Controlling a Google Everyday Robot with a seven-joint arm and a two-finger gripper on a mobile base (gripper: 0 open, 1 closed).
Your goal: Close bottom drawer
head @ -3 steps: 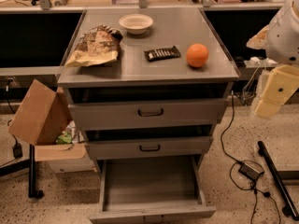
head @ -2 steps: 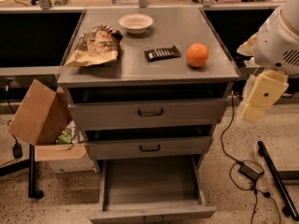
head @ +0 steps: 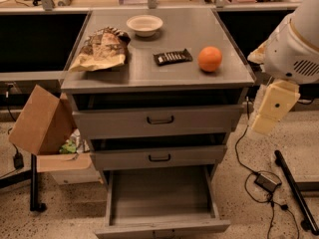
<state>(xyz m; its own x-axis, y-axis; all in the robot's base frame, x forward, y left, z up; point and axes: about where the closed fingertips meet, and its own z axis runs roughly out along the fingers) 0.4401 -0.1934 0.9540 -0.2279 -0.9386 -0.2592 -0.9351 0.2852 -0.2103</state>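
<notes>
The boxy grey metal cabinet [head: 159, 78] has its bottom drawer [head: 162, 228] pulled far out at floor level, showing a long, shallow tray behind a slim front. The cream, blocky gripper [head: 273, 111] hangs beside the cabinet's right edge, touching nothing, and it is fully open. A smooth round orange [head: 210, 59] sits on top.

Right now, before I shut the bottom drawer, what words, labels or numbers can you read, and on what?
Nothing here can be read.
Snack bag: has print, too blurred to read.
Dark wrapper: pale marks, unreadable.
Bottom drawer, pulled out: no label visible.
Gripper, hanging to the right of the top drawer: no marking visible.
</notes>
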